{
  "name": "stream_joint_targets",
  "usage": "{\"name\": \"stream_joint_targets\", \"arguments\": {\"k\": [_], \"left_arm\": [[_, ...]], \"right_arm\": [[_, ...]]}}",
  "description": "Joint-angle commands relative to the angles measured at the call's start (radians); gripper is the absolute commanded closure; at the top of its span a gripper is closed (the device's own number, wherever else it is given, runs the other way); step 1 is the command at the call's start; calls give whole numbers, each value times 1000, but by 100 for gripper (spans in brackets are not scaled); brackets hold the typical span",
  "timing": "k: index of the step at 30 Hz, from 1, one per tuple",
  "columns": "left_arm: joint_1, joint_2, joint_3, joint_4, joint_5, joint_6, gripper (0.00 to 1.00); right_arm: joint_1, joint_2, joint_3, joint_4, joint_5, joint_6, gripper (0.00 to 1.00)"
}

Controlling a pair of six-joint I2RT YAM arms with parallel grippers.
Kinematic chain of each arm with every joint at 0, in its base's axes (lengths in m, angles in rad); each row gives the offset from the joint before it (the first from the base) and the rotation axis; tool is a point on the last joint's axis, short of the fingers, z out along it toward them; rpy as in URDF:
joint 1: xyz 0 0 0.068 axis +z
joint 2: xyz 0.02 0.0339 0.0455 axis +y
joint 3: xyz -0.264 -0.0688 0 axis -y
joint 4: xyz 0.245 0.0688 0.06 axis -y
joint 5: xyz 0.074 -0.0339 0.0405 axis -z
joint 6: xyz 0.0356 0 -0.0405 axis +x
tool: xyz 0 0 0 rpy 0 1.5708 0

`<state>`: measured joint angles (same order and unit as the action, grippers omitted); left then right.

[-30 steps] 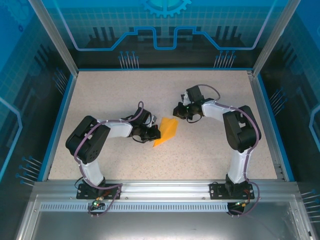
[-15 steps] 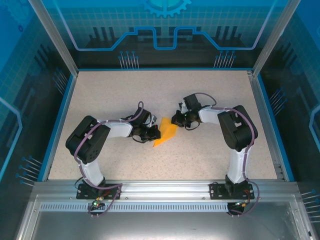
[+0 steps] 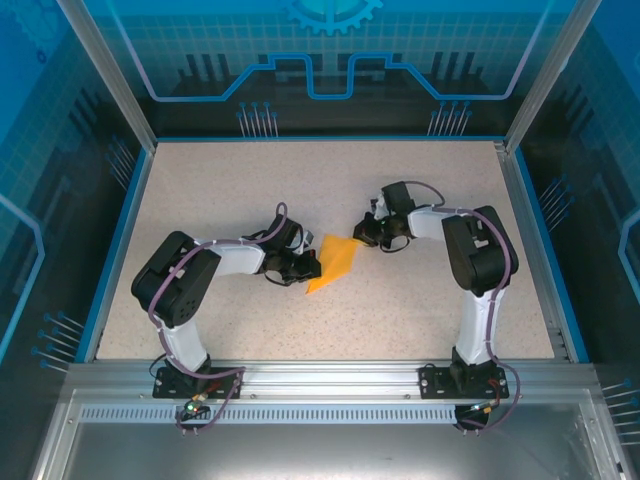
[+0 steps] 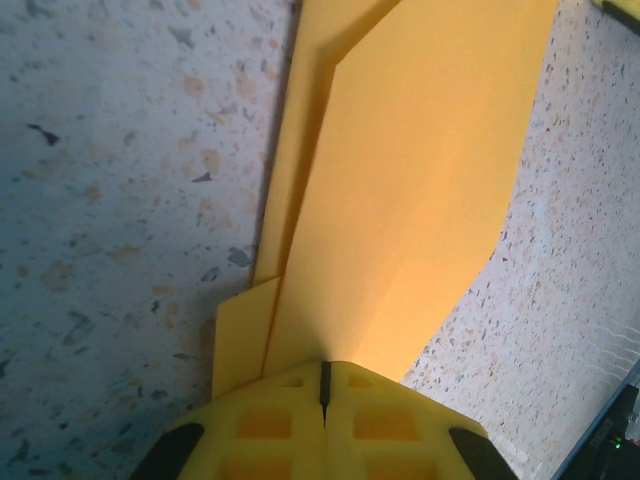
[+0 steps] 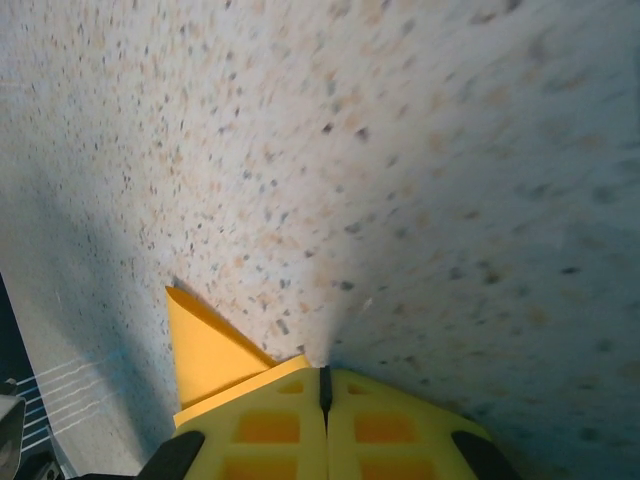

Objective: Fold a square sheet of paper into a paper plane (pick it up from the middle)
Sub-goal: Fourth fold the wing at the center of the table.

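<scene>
Paper plane, near end hidden behind closed left tool, top cropped

Centre: the paper plane lies flat on the counter, with the left tool closed on its left edge and the right tool closed at its upper-right corner. Nothing could pass between them.
Strip along the back: bare speckled surface, free across the full width.
Lower centre: a bare strip below the paper, free between the two arm bases.
Lower left: the left arm lies low across this side and blocks it.
Right: the right arm stands with its elbow raised and bars approach from there.
Edges: a blue rim and frame posts with glass walls close off the left, right and back.
</scene>
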<state>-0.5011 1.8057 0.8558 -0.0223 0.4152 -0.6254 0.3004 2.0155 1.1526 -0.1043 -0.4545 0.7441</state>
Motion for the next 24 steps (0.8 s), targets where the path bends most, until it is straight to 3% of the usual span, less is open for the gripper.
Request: {"name": "stream_joint_targets", "arguments": {"k": [1, 10, 19, 24], "left_arm": [[-1, 86, -54, -185, -107, 33, 100], [-1, 77, -52, -188, -104, 33, 100], [-2, 71, -45, -189, -97, 31, 100], [-2, 66, -46, -186, -88, 30, 100]], "right_arm": [[-26, -40, 18, -36, 45, -31, 95], [65, -178, -8, -74, 48, -40, 93], [212, -124, -59, 37, 10, 61, 94], [226, -65, -97, 72, 5, 86, 95]]}}
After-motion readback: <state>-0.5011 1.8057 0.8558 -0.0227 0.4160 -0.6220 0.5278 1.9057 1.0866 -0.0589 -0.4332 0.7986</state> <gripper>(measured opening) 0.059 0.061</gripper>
